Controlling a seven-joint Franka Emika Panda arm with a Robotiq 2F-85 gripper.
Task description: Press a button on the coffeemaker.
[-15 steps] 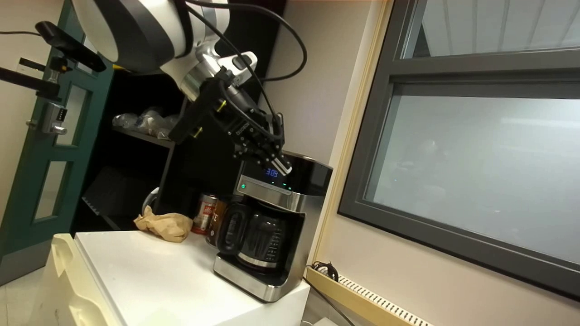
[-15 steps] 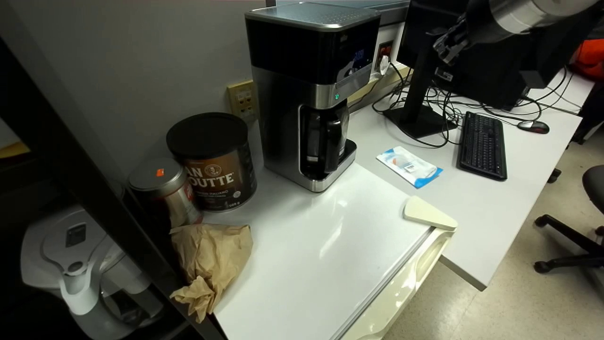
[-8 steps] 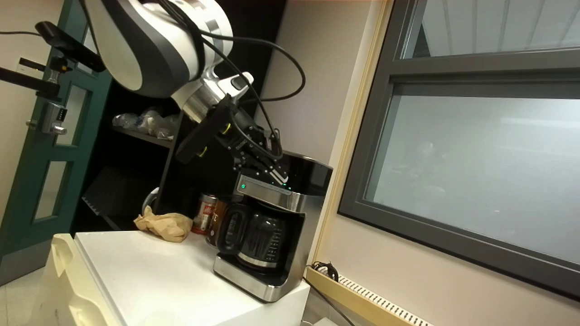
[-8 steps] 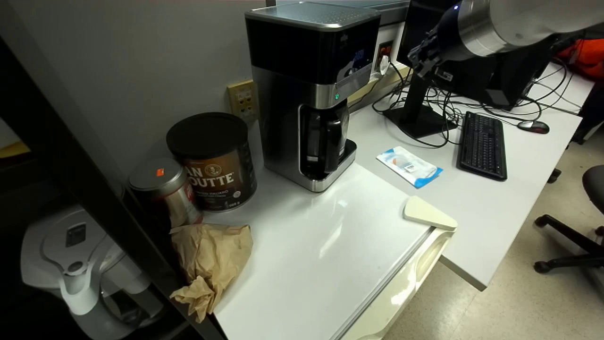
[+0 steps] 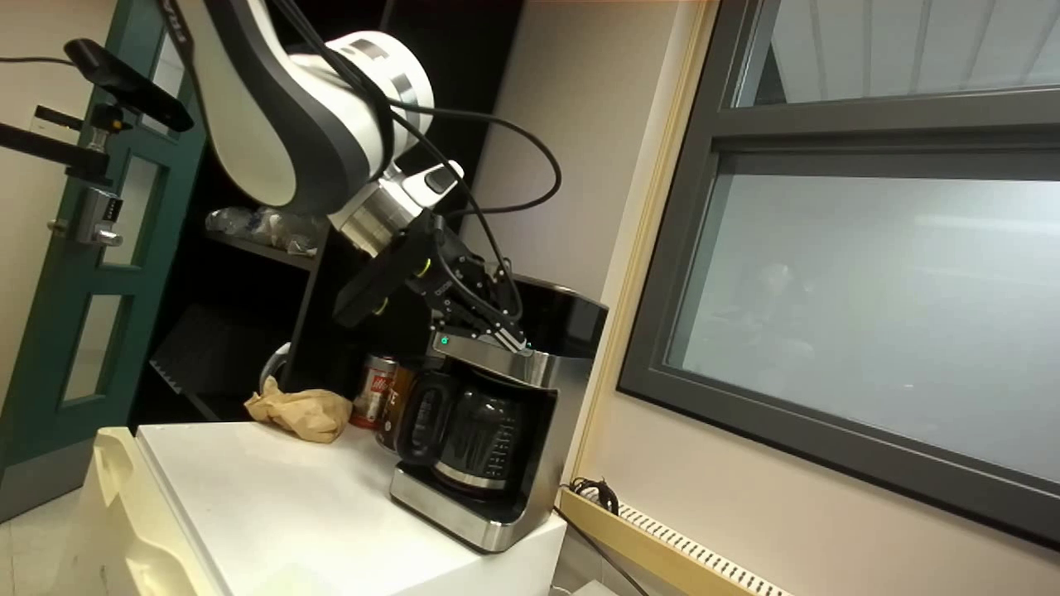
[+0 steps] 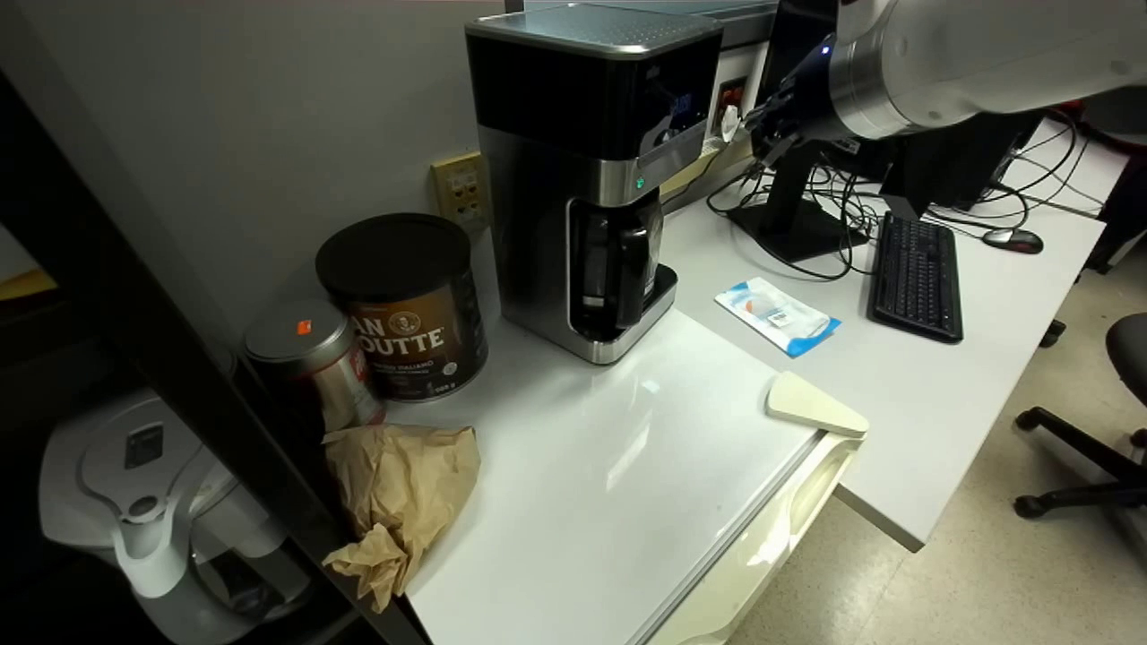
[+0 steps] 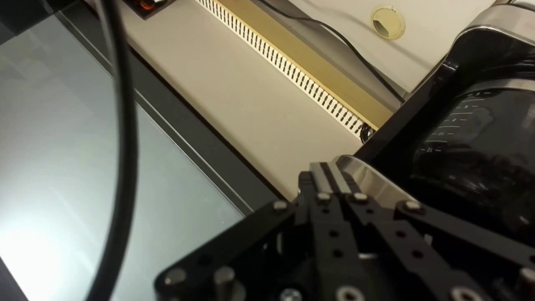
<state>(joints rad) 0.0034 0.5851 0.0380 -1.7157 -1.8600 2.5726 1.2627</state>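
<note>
The coffeemaker (image 5: 571, 414), black and silver with a glass carafe (image 5: 476, 443), stands at the back corner of the white cabinet. In an exterior view it shows from its side (image 6: 538, 233), with the bluish display (image 6: 683, 104) and a green-lit button (image 6: 640, 183). My gripper (image 5: 517, 343) is shut and empty, pointing down at the right end of the silver button strip (image 5: 484, 354). In that view it hides the display. In the wrist view the gripper (image 7: 329, 176) has its fingertips together beside the silver front edge (image 7: 376, 182). I cannot tell whether they touch the machine.
A brown coffee can (image 6: 403, 331), a smaller silver can (image 6: 309, 358) and a crumpled paper bag (image 6: 403, 502) stand beside the coffeemaker. A monitor stand (image 6: 789, 206), keyboard (image 6: 916, 273) and packet (image 6: 778, 315) are on the desk. A window (image 5: 845, 331) is behind.
My arm has come down and closer to the coffeemaker. The fingertips have moved from in front of the display down to the right end of the silver strip. The gripper stays shut.
</note>
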